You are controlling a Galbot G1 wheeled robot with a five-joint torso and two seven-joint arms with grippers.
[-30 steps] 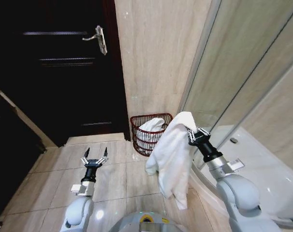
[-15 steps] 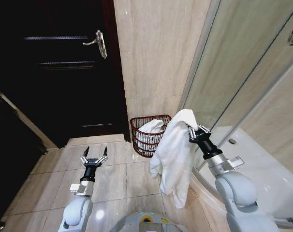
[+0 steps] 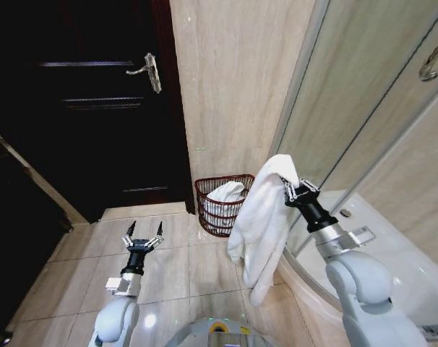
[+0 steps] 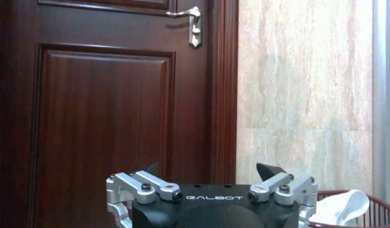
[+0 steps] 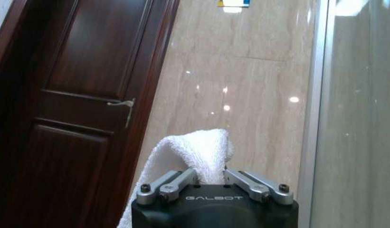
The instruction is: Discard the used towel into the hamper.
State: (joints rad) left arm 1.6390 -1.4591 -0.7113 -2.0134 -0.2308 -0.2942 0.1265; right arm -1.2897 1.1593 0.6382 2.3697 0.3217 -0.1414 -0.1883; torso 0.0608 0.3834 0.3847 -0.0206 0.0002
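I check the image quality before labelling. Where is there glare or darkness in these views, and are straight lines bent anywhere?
Head view: the door is nearly black, the tiled floor shows a bright spot, and the wall edges lean and bow outward. Right wrist view: small ceiling-light reflections glare on the marble wall above the towel in the right gripper. Left wrist view: evenly lit, lines straight.

The towel (image 3: 266,217) is nubby white terry cloth; the hamper (image 3: 220,205) is thin dark wire; the door (image 4: 106,104) is glossy dark wood; the floor (image 3: 168,253) is polished tile.
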